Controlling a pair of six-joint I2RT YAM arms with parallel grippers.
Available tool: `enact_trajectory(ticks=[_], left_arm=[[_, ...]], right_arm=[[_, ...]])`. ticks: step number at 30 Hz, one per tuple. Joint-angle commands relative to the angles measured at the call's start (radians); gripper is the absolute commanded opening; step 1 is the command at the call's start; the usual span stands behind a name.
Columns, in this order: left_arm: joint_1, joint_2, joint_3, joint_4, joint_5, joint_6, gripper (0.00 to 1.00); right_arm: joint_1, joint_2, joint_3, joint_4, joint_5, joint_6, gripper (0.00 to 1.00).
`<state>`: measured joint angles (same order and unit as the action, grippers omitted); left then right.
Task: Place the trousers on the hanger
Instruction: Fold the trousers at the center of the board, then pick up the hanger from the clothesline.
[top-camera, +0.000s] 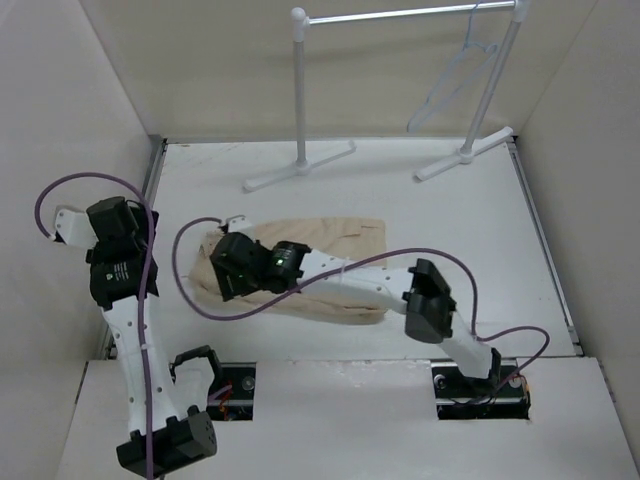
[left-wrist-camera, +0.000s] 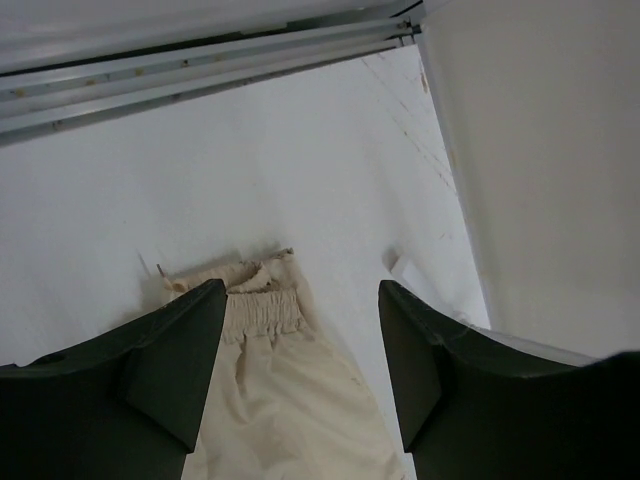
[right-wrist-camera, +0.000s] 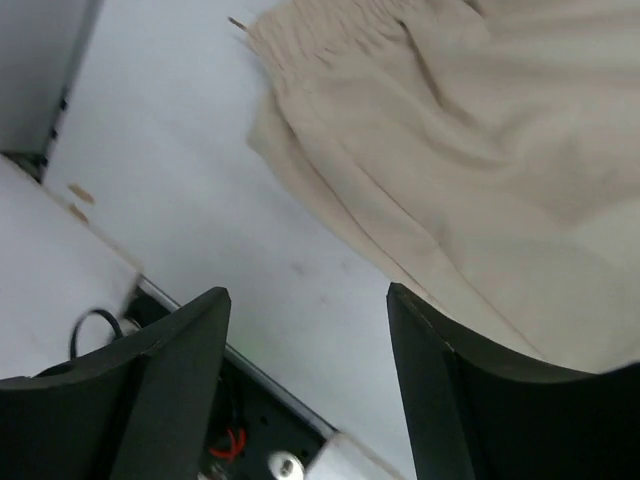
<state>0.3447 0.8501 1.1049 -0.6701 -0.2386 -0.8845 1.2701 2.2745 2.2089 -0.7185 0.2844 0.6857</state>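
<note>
Well, the right gripper is partly open with nothing in it, over the bare table just beside the near edge of the trousers. The left gripper is open too and holds nothing, by the table's left edge, facing the waistband. The trousers lie in the middle of the table. At the far edge, the hanger hangs on the white rail, near its right end.

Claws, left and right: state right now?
Left claw: open, empty, not touching the trousers.
Right claw: open, empty, trousers lie beside it, ungripped.
</note>
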Motion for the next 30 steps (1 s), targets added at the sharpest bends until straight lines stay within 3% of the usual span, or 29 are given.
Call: enact_trajectory(ticks=[1,5,6,9,10,12,14,16,17,19,23,30], left_arm=[[-0.037,0.024,-0.016,0.029,-0.002,0.035,0.6],[-0.156,0.075,-0.117,0.073,0.002,0.016,0.6],[-0.211,0.098,-0.14,0.087,-0.002,0.012,0.6],[-0.405,0.159,-0.22,0.151,-0.037,-0.01,0.59],[-0.469,0.176,-0.244,0.171,-0.06,-0.02,0.59],[-0.58,0.207,-0.283,0.199,-0.103,-0.053,0.59],[-0.705,0.25,-0.316,0.225,-0.146,-0.08,0.59],[-0.775,0.292,-0.339,0.218,-0.183,-0.099,0.59],[-0.786,0.305,-0.358,0.215,-0.194,-0.109,0.59],[-0.78,0.31,-0.405,0.23,-0.205,-0.119,0.59],[-0.68,0.325,-0.506,0.259,-0.214,-0.116,0.59],[-0.554,0.31,-0.619,0.284,-0.165,-0.107,0.59]], right_arm=[[-0.16,-0.341,-0.221,0.13,-0.017,0.032,0.69],[-0.313,-0.628,-0.614,0.25,-0.086,0.04,0.61],[-0.352,-0.689,-0.705,0.261,-0.103,0.038,0.54],[-0.464,-0.855,-0.979,0.283,-0.135,0.046,0.17],[-0.5,-0.906,-1.061,0.286,-0.151,0.054,0.12],[-0.56,-0.995,-1.201,0.298,-0.18,0.063,0.11],[-0.616,-1.078,-1.331,0.32,-0.218,0.072,0.19],[-0.657,-1.147,-1.432,0.327,-0.26,0.103,0.42],[-0.666,-1.173,-1.474,0.335,-0.281,0.119,0.47],[-0.67,-1.208,-1.543,0.349,-0.329,0.141,0.45],[-0.644,-1.21,-1.641,0.413,-0.398,0.201,0.28],[-0.628,-1.028,-1.724,0.505,-0.415,0.25,0.26]])
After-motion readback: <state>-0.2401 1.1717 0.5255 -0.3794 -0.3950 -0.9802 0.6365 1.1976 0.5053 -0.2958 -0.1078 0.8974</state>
